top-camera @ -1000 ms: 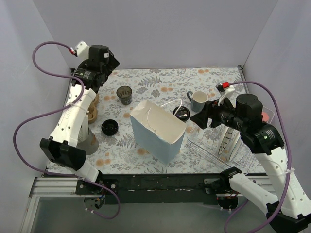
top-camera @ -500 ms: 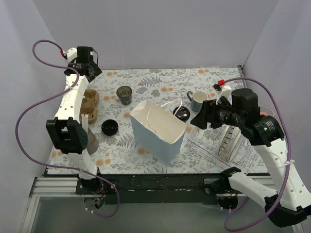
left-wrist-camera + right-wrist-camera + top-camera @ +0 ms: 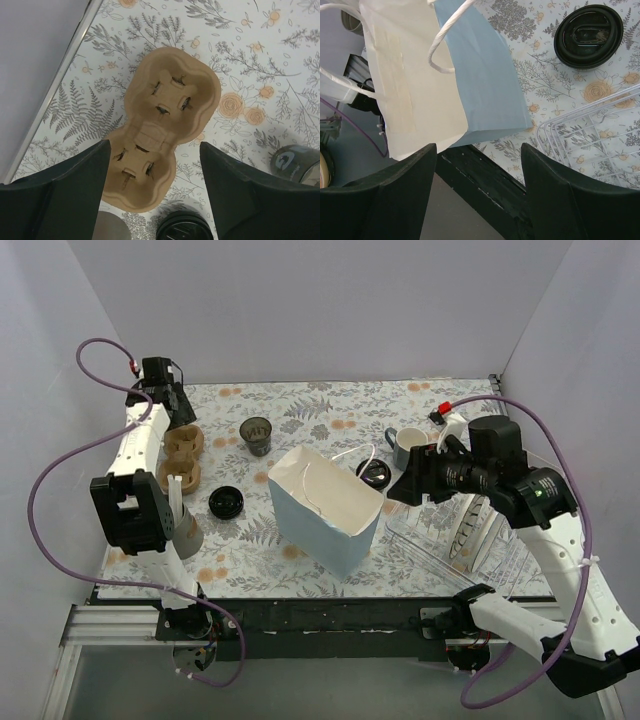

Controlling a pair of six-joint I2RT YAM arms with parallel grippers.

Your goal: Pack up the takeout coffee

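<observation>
Left gripper (image 3: pixel 155 145): jaws set wide and holding nothing, positioned above the brown cup carrier (image 3: pixel 165 125) at the far-left edge of the surface (image 3: pixel 330 405).

Right gripper (image 3: pixel 477 147): jaws set wide and holding nothing, positioned just right of the far right corner of the light-blue paper bag (image 3: pixel 485 75).

Takeout coffee (image 3: pixel 373 473): a loose black lid lies flat on the surface, just beside the far right side of the bag, between the bag and the grey mug (image 3: pixel 408 447). Neither gripper touches it.
</observation>
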